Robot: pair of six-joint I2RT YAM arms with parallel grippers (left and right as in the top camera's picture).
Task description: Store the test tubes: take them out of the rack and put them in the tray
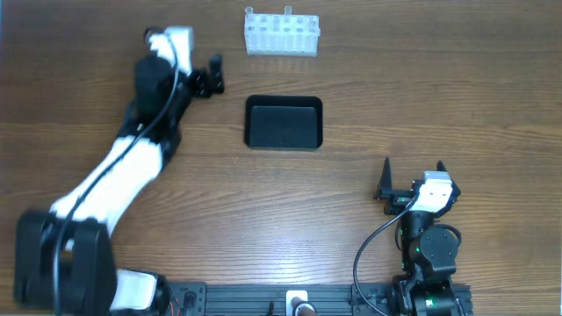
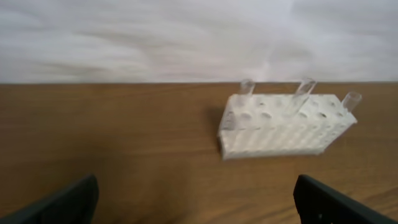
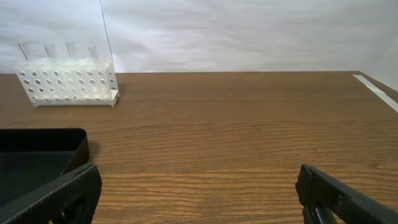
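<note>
A white perforated rack stands at the table's far middle with clear test tubes upright in it. In the left wrist view the rack is ahead and to one side, apart from the fingers. The black tray lies just in front of the rack and looks empty. My left gripper hangs left of the rack, open, nothing between its fingers. My right gripper rests near its base at the lower right, open and empty. The right wrist view shows the rack far off and a tray corner.
Bare wooden tabletop surrounds the rack and tray. A white wall rises behind the table's far edge. A strip of pale tape lies at the table's right side.
</note>
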